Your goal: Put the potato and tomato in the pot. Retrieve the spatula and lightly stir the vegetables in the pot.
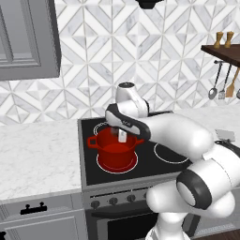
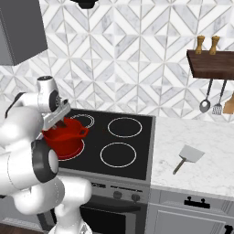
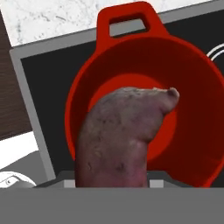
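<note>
A brownish-purple potato [image 3: 122, 135] fills the middle of the hand view, and my gripper [image 1: 122, 136] is shut on it; the fingertips are hidden behind it. It hangs right above the open mouth of the red pot [image 3: 192, 87]. The pot [image 1: 117, 154] stands on the front left burner of the black stove, also seen as pot [image 2: 66, 139] from the right. What shows of the pot's bottom is bare red. The spatula [image 2: 188, 156], with its pale grey blade and dark handle, lies on the marble counter right of the stove. The tomato is out of view.
The stove [image 2: 132, 151] has free burner rings at the right and back. A wooden shelf [image 2: 212, 64] on the right wall carries two shakers, with a ladle [image 2: 205, 104] and two other utensils hanging under it. A marble counter [image 1: 37, 159] lies left of the stove.
</note>
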